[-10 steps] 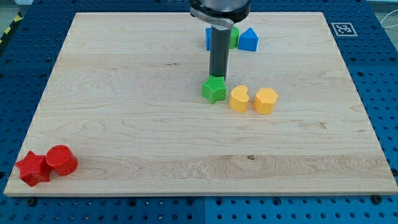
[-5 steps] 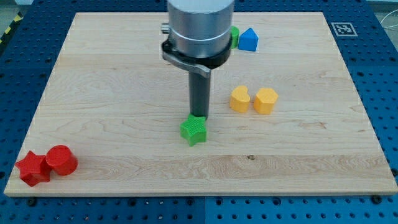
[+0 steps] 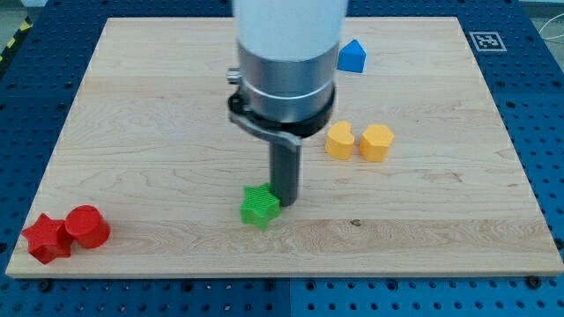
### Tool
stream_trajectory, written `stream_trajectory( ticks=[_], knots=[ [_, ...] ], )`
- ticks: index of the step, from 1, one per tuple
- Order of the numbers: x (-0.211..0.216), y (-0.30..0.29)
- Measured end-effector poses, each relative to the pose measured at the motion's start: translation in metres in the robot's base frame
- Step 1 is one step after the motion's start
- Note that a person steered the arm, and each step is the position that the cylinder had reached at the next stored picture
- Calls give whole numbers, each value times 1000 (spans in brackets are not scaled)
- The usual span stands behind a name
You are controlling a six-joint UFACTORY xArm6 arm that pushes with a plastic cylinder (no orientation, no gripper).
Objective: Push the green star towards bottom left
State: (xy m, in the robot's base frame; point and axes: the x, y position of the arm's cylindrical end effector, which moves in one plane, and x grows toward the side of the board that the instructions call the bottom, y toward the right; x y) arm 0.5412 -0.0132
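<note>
The green star (image 3: pixel 259 207) lies on the wooden board (image 3: pixel 159 114), below the middle and a little to the view's left. My tip (image 3: pixel 284 203) stands right against the star's upper right side, touching it. The arm's grey body rises above the tip and hides part of the board's top middle.
A yellow heart-like block (image 3: pixel 339 140) and a yellow hexagon block (image 3: pixel 376 142) sit right of centre. A blue block (image 3: pixel 352 56) is at the top, partly behind the arm. A red star (image 3: pixel 46 238) and a red cylinder (image 3: pixel 86 226) sit at the bottom left corner.
My tip has moved down and to the view's left, pushing the green star from beside the yellow blocks towards the bottom left. The other blocks have not moved.
</note>
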Motion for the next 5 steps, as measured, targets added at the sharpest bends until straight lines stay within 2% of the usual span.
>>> stream_trajectory(
  ticks=[2,5],
  knots=[
    [16,-41],
    [57,-29]
  ],
)
